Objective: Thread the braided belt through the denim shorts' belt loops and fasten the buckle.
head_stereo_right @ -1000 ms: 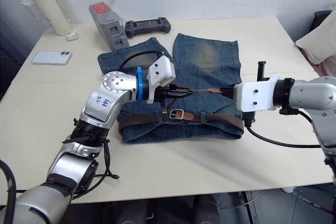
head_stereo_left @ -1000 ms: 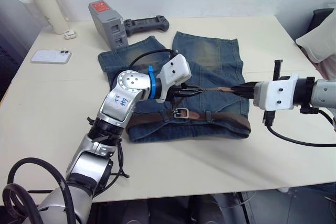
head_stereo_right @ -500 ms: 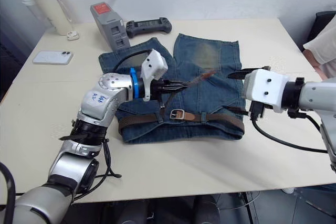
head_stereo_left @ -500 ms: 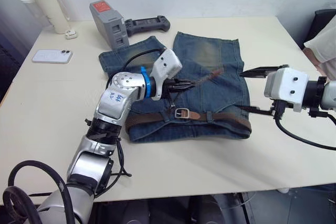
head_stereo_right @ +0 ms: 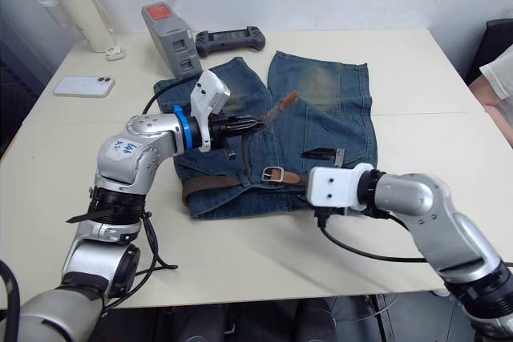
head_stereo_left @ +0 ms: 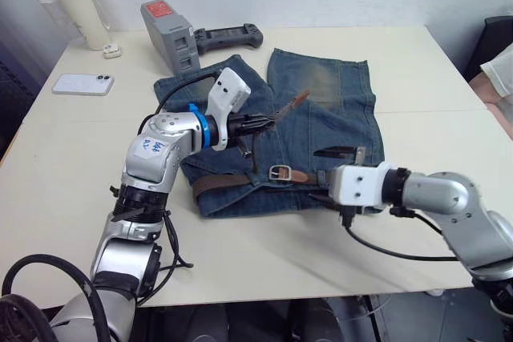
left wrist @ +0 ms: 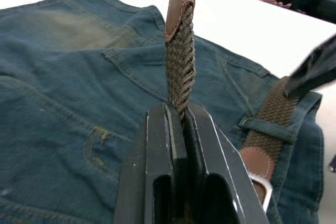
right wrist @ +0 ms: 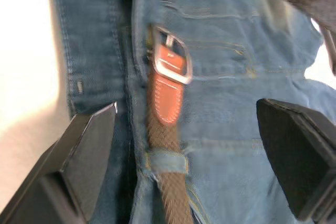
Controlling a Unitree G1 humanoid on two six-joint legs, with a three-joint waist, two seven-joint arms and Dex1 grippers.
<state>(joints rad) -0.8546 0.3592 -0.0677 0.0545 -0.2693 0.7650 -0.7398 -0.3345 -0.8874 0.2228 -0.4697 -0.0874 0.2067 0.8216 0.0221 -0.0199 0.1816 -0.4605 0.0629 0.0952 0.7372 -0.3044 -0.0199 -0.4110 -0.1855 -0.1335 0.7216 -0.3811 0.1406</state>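
Observation:
The denim shorts (head_stereo_left: 329, 110) lie flat on the table, waistband toward me. The braided belt (head_stereo_left: 232, 183) runs along the waistband under a belt loop (right wrist: 166, 161), and its silver buckle (head_stereo_left: 279, 171) rests near the middle. My left gripper (head_stereo_left: 266, 122) is shut on the belt's free end, holding the dark leather tip (left wrist: 181, 3) up over the shorts' legs. My right gripper (head_stereo_left: 317, 174) is open just right of the buckle (right wrist: 171, 61), its fingers spread on either side of the waistband and holding nothing.
At the far left stand a cream bottle (head_stereo_left: 70, 6), a white phone (head_stereo_left: 82, 84), a grey battery pack (head_stereo_left: 168, 34) and a black controller (head_stereo_left: 228, 36). A person's sleeve (head_stereo_left: 501, 74) shows at the right edge. Bare table (head_stereo_left: 417, 62) lies right of the shorts.
My right gripper let go of the belt end, opened and dropped toward the waistband beside the buckle. My left gripper, still shut on the belt end, swung it up and away.

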